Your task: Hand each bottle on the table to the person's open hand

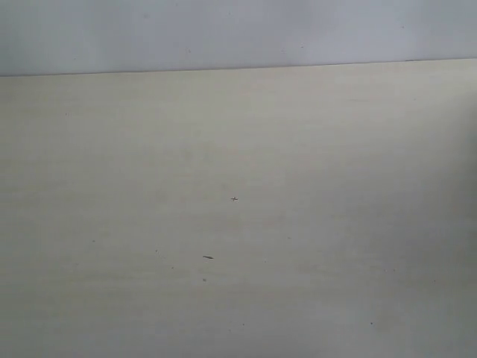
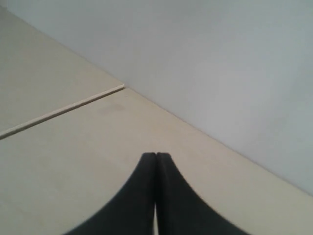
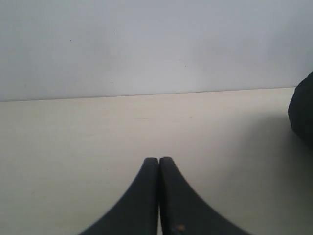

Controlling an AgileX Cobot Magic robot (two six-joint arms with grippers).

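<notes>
Both of my ends are clenched on nothing: the left gripper [image 2: 156, 155] shows its two dark fingers pressed flat together above the table [image 1: 238, 149], and the right gripper [image 3: 159, 159] shows the same, with no gap and nothing between them. I judge that neither is grasping now, both held well above the table and pointed toward the wall [image 1: 223, 33] behind it, because there is nothing in reach to take. None of the bottles shows in any view, nor does an open hand, so I cannot tell where they are. The exterior view gives the widest stretch of table, bare but for a few dark specks [image 1: 208, 257], yet shows neither arm. Only my left wrist view shows a pale strip [image 2: 63, 110] running across the table toward the wall. Only my right wrist view catches a dark rounded shape [image 3: 303, 112] at the table's side, too cropped to name.
</notes>
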